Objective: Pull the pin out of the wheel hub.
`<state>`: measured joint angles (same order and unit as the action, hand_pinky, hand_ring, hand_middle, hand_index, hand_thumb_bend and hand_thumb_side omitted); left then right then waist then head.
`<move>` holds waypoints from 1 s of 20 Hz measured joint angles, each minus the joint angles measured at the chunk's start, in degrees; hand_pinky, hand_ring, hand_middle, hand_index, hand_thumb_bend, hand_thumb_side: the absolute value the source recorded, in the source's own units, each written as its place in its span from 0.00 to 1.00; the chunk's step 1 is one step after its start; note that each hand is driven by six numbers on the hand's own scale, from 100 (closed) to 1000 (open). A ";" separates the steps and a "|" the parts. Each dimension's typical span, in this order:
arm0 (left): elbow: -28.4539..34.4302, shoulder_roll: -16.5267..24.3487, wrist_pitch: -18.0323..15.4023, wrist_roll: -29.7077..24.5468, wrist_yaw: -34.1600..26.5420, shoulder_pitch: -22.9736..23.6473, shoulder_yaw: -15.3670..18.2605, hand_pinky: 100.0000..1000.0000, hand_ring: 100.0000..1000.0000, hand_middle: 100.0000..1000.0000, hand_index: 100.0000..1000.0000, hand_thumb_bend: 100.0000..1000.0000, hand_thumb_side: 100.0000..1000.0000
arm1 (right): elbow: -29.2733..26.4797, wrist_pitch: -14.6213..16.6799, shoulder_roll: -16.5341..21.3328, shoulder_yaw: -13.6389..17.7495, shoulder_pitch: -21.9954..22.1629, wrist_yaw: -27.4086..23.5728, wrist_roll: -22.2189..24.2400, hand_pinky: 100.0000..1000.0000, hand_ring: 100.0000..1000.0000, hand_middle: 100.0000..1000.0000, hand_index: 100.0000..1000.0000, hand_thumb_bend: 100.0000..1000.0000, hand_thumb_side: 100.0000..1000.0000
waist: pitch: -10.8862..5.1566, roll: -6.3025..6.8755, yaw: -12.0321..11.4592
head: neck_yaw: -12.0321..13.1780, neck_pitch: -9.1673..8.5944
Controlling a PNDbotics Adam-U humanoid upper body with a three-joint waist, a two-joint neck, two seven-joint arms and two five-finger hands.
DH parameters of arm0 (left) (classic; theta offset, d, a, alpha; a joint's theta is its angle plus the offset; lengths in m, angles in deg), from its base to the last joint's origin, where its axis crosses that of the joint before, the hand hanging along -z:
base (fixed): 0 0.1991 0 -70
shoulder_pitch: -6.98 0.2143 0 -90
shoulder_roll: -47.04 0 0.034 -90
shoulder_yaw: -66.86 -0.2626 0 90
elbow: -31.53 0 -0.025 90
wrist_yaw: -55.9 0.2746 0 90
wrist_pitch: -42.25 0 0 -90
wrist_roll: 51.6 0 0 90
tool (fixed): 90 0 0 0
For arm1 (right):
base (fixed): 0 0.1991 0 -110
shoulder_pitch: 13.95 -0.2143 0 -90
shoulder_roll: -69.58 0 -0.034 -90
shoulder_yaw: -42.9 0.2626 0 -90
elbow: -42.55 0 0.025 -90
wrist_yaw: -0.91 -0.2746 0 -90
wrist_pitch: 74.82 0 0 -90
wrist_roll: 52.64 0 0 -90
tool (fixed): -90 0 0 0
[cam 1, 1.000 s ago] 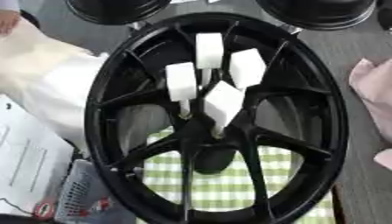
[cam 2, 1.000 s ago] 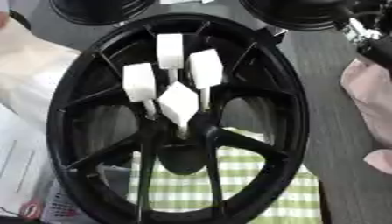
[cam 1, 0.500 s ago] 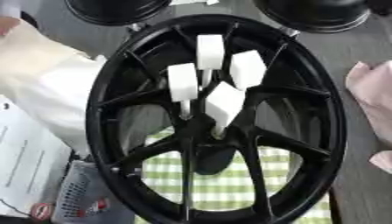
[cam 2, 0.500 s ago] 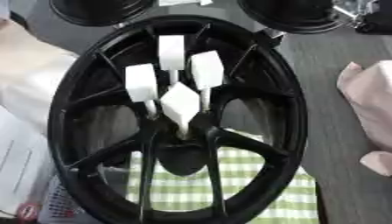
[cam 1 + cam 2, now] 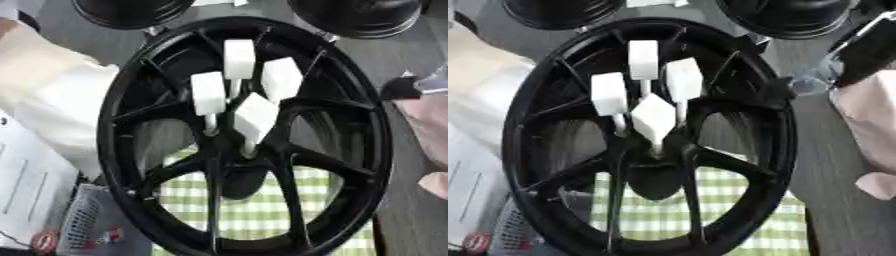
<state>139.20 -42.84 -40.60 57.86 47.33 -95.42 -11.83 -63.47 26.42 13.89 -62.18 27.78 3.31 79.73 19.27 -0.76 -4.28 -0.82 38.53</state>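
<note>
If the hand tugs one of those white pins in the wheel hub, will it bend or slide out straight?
Each white pin has a blocky head on a thin stem, so it probably stays stiff and slides out straight. The head looks smooth, so fingers might slip. The wheel looks large and heavy, so it likely stays put. The right hand shows only partly.

A workshop setting: a black wheel hub [image 5: 245, 135] lies on a grey table [image 5: 411, 220], two more dark wheels [image 5: 359, 15] behind, papers [image 5: 22, 185] alongside.

Four white pins [image 5: 208, 93] — one black wheel hub [image 5: 114, 150].
</note>
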 measured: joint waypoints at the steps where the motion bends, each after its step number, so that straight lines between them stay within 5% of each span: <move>1: -0.01 0.00 0.00 0.00 0.00 0.00 0.00 0.63 0.70 0.60 0.74 0.69 0.43 | 0.44 0.78 -0.32 0.38 -0.07 0.31 1.75 0.79 0.71 0.67 0.76 0.57 0.29 | 0.00 0.01 0.05 | -0.07 -0.02; 6: -0.03 0.00 0.01 -0.05 0.00 0.00 -0.01 0.63 0.70 0.60 0.74 0.69 0.43 | 1.43 4.71 -1.09 1.95 -0.08 4.40 6.46 0.80 0.71 0.66 0.75 0.56 0.29 | -0.01 0.10 0.23 | -0.84 -0.33; 10: -0.04 0.00 0.00 -0.08 0.00 0.00 -0.02 0.62 0.70 0.60 0.74 0.69 0.43 | 1.56 5.99 -1.45 2.78 -0.15 7.37 2.61 0.81 0.75 0.69 0.76 0.48 0.29 | -0.01 0.21 0.25 | -0.76 -0.35; 15: -0.04 0.00 0.00 -0.08 0.00 0.00 -0.02 0.62 0.70 0.60 0.74 0.69 0.43 | 1.56 2.74 -1.47 2.53 -0.10 11.56 -8.64 0.86 0.80 0.75 0.82 0.56 0.29 | -0.01 0.16 0.21 | -0.56 -0.32; 20: -0.06 0.01 0.01 -0.09 0.00 0.01 -0.03 0.63 0.70 0.60 0.74 0.69 0.43 | 3.57 0.13 -1.71 0.14 -2.67 8.12 -6.35 0.87 0.80 0.75 0.82 0.55 0.30 | -0.01 -0.15 0.20 | -0.57 0.22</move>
<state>139.14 -42.83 -40.59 57.77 47.33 -95.41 -11.86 -59.90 26.56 12.18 -62.05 25.11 11.43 73.38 19.26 -0.91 -4.09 -1.39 38.74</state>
